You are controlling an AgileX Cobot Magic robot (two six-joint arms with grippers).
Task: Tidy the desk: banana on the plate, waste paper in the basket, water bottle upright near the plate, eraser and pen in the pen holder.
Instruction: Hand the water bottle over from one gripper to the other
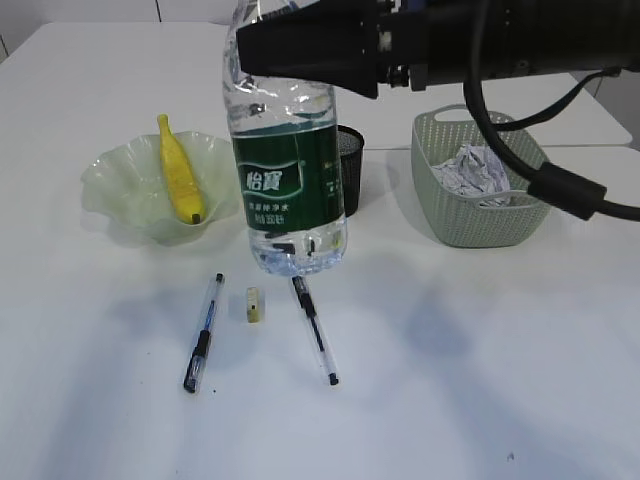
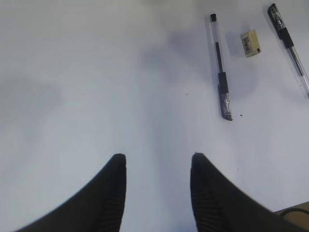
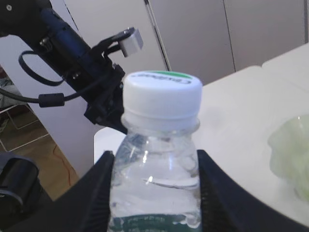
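- Water bottle (image 1: 285,150) is standing upright at frame centre, beside the plate (image 1: 120,190).
- Right gripper (image 3: 154,193) is clamping its slick, crushable shoulder; gripping there suits it.
- Left gripper (image 2: 157,166) is hanging apart, empty.

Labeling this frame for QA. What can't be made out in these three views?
- Pen holder: exterior view, mostly hidden behind the water bottle; contents unknown.
- Bottle cap: exterior view, cut off by the top edge; shows only in the right wrist view.
- Right gripper: fingertips cut off by the bottom edge.
- Left gripper: absent from the exterior view.
- Eraser: markings too small.
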